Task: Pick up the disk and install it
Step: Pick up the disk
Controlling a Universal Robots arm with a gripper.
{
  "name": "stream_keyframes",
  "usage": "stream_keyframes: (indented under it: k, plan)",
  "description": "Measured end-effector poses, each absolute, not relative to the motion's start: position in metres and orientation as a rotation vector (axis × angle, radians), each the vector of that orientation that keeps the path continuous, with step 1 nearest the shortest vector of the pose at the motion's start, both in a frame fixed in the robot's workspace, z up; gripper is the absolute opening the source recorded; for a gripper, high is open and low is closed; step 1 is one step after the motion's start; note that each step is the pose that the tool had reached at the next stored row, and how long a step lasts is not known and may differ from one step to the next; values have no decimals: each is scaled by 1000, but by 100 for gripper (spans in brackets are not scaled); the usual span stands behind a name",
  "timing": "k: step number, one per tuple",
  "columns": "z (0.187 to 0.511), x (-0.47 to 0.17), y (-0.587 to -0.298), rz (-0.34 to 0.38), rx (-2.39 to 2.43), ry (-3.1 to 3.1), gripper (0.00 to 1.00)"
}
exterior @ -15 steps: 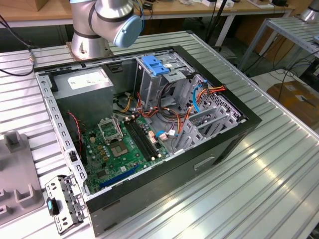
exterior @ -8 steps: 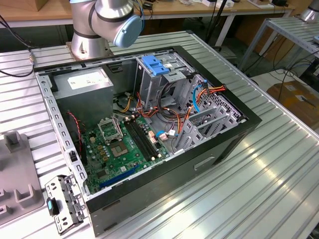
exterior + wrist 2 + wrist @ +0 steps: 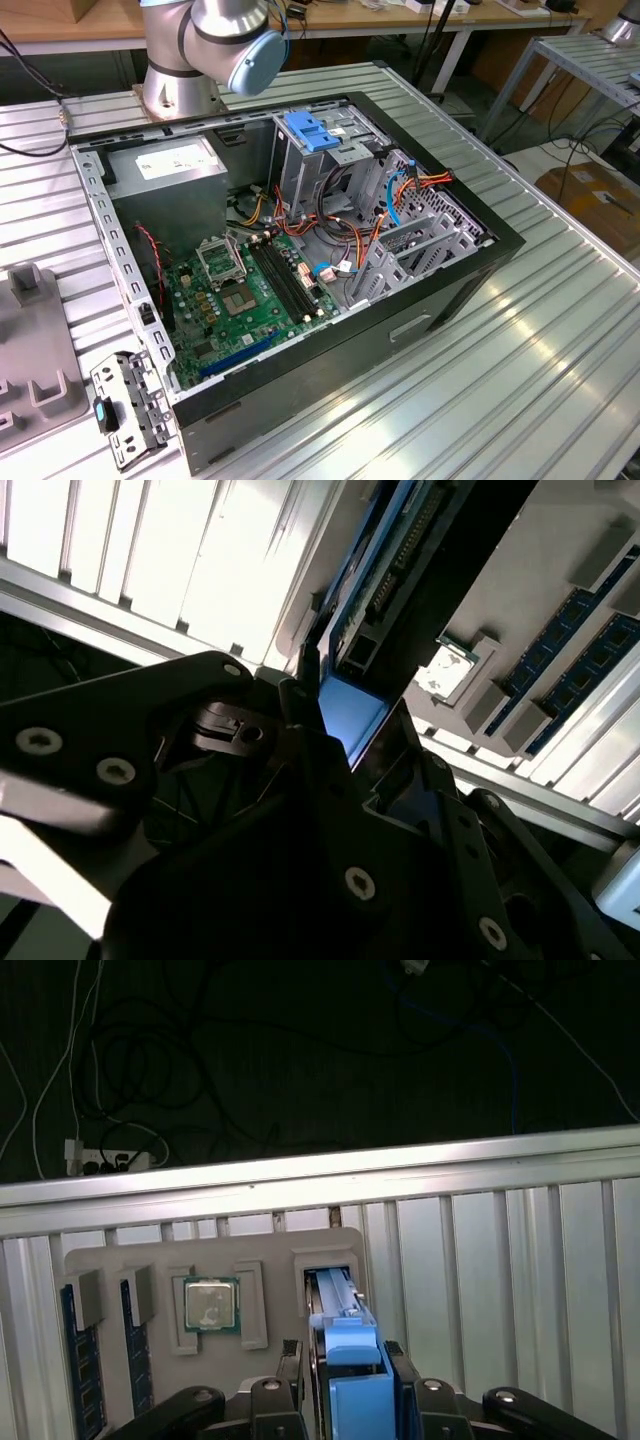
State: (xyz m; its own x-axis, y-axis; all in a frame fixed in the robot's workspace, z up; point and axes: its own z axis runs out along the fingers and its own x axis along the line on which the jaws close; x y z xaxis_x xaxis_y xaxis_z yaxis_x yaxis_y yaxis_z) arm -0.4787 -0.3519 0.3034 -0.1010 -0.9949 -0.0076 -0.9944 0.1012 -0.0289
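One of the task's two steps is under way, as you can judge from both wrist views: the gripper (image 3: 343, 1357) has its jaws pressed against either side of the disk (image 3: 340, 1305), which stands on edge in its slot in the grey tray (image 3: 270, 1250), beside a processor (image 3: 210, 1305) and memory sticks (image 3: 75, 1360). It is not yet lifted clear, so carrying and fitting remain. In the exterior view the open computer case (image 3: 300, 405) lies on the slatted aluminium table (image 3: 520, 380), the grey cage with the blue latch (image 3: 310, 133) waiting inside. Around you are a second metal table (image 3: 590, 60), a cardboard box (image 3: 590, 200) and loose cables (image 3: 150, 1060) on the dark floor.
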Motion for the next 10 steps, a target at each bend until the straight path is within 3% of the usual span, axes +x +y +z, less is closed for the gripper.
stream_keyframes:
  k: [10]
  plan:
    - [299, -477, -352, -8, -2098, 2322, 45]
